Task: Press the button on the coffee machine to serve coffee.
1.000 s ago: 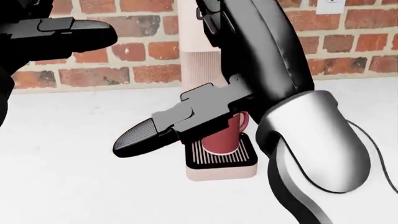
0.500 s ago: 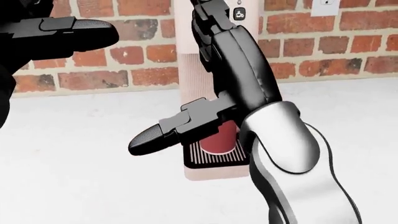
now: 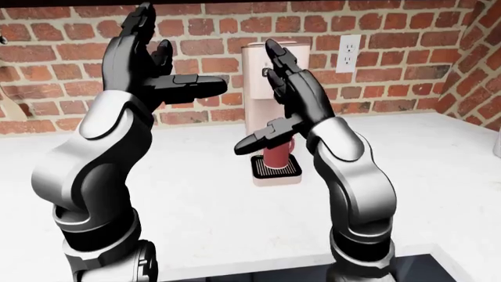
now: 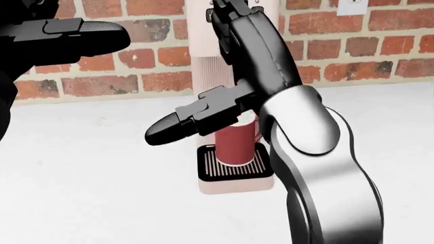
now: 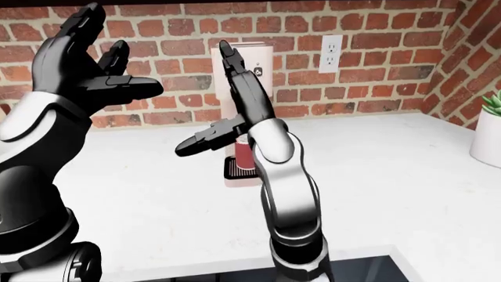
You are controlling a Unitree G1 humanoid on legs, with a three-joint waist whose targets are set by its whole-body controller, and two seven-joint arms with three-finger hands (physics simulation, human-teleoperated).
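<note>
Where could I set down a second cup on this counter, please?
The white counter is bare between the coffee machine and the potted plant. It is crowded at the drip tray, where the red cup sits behind the right hand.

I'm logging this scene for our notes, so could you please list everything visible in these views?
coffee machine: one, pale pink, on the counter against the brick wall, partly hidden by the right arm.
button: one, dark with a cup icon, on the machine's upper face in the right-eye view.
mug: one, red, upright on the machine's drip tray.
counter: one, white.
brick wall: one, red.
outlet: one, white, on the wall right of the machine.
potted plant: one, white pot, right edge of the right-eye view.
left hand: one, black, open, raised at upper left.
right hand: one, black, open, raised before the machine.
</note>
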